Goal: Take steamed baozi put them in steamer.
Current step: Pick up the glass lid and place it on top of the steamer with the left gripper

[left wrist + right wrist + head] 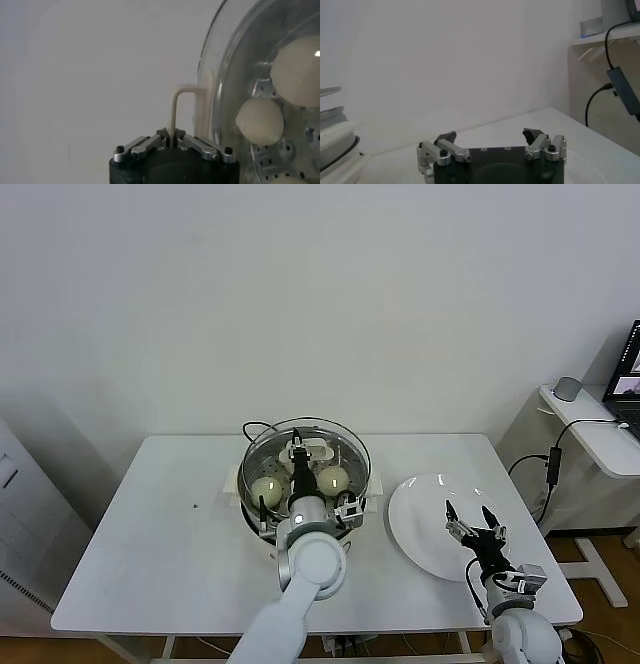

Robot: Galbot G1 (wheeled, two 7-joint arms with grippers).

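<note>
The steamer (256,450), a shiny steel basket with a perforated floor (280,156), stands at the middle back of the table. Cream-white baozi (267,487) (333,478) lie inside it, and three show in the left wrist view (260,120) (298,70) (285,178). The round glass lid (352,446) (225,75) is over the basket. My left gripper (299,456) (173,138) is shut on the lid's cream handle (181,106). My right gripper (474,525) (492,137) is open, holds nothing, and hovers above the white plate (420,509).
A black cord (252,427) runs behind the steamer. A white side table (590,434) with a laptop and a hanging cable stands at the right. The steamer's white base edge (335,142) shows in the right wrist view.
</note>
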